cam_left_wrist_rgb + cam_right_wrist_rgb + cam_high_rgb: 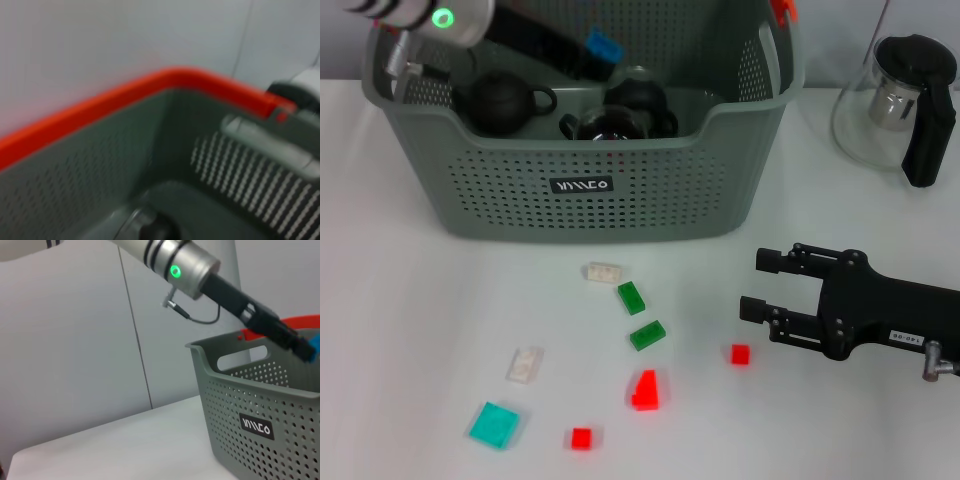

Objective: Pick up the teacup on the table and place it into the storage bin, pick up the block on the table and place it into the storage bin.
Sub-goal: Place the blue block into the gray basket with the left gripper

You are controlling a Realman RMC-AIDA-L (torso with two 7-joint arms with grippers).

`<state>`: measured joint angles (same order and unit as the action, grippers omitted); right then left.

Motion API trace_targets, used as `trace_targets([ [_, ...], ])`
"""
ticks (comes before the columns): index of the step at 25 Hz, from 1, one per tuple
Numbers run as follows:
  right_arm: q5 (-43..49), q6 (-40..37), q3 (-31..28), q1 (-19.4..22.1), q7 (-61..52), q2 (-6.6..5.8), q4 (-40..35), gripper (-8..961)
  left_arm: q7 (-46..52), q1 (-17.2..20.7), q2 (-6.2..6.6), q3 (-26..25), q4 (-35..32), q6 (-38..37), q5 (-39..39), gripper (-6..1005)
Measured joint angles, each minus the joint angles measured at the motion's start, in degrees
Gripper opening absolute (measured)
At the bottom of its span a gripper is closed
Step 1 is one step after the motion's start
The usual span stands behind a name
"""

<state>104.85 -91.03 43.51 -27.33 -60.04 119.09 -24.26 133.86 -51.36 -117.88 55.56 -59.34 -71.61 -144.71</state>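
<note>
The storage bin [580, 185] fills the upper left and centre of the head view, grey-green and perforated, and dark rounded teaware already sits on its floor: one black teacup [500, 103] at the left and a darker glassy piece [620, 115] beside it. These look hard, smooth and breakable, so I'd judge they want a gentle release rather than a drop. Below the bin, in the lower centre of the frame, small blocks lie scattered on the white table [410, 330]: a red block [740, 354] nearest the right gripper, two green blocks [631, 298], a bigger red one [644, 390] and a teal square [495, 425]. They should be light, stiff and a bit slick; pinching across the flat sides looks like the way in. The left arm reaches down from the upper left corner into the bin, left gripper [605, 48] over the cups, and whether it's open I cannot tell. The right gripper [756, 285] lies low at the right edge, pointing left, fingers spread wide and holding nothing, just beside that small red block.
</note>
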Motion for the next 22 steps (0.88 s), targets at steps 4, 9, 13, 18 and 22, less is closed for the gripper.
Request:
trace_targets([
  [4,0.0,-0.02,0.0,0.01,0.06,0.0,0.0,684,0.99,-1.21,-0.83,2.6,2.58,2.06,-4.03,520],
  [9,0.0,-0.02,-0.07,0.12,0.25,-0.04,0.0,684,1.32,-2.22,-2.58,3.67,4.15,3.74,-7.52,534],
  [13,0.0,-0.03,-0.09,0.17,0.31,-0.14,0.0,683,2.27,-2.34,-3.02,3.93,4.21,3.99,-8.09,544],
  [18,0.0,-0.02,-0.07,0.18,0.34,-0.16,0.0,683,3.59,-1.74,-3.07,3.45,2.22,3.35,-7.71,558],
  [22,0.0,-0.02,0.0,0.18,0.21,-0.18,0.0,683,3.5,0.72,-3.46,3.04,-3.23,1.45,-4.44,568],
])
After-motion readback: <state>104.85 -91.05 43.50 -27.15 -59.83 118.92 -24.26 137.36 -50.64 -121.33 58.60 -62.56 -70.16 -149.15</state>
